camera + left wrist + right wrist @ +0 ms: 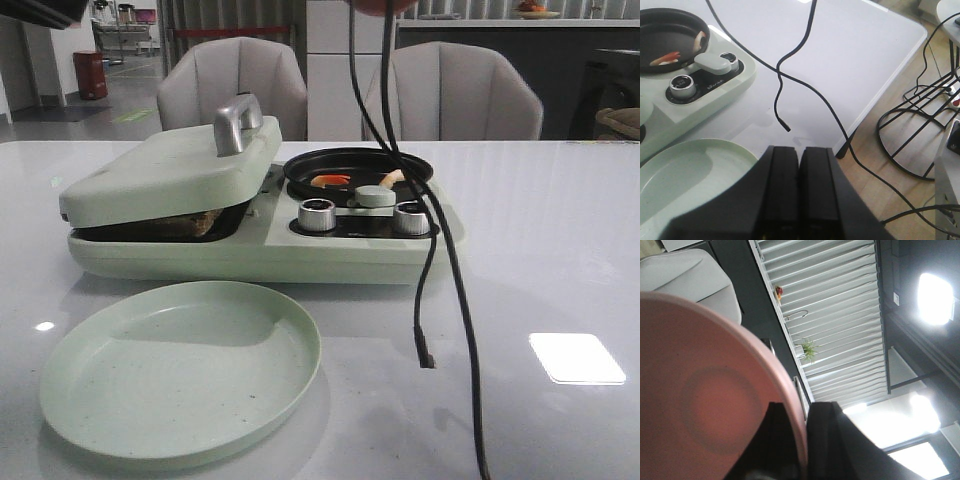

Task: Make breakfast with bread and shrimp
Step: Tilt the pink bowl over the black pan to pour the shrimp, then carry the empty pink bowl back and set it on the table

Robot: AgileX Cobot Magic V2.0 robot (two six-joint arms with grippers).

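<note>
One pale green breakfast appliance (260, 240) is seen on the white table (540, 260), with its hinged lid (170, 175) lowered at the left side and tilted over a slice of bread (195, 224), whose browned edge is just visible in the gap beneath the lid. A metal handle (237, 122) is fixed on top of that lid. In front of the appliance, at the near left of the table, an empty pale green plate (180, 375) is laid. Further right, a small black pan (358, 172) is set in the appliance, and pieces of shrimp (330, 181) are lying inside it, orange-red at the left and paler at the right. Two metal knobs (317, 214) are mounted below the pan, with a green pan handle between them. Black cables (440, 260) are hung down in front of the appliance's right end. In the left wrist view, the left gripper (799, 170) is held above the plate's edge with its fingers pressed together and nothing between them. In the right wrist view, the right gripper (802, 440) is raised toward the ceiling, and the rim of a pink plate (705, 405) is clamped between its fingers.
</note>
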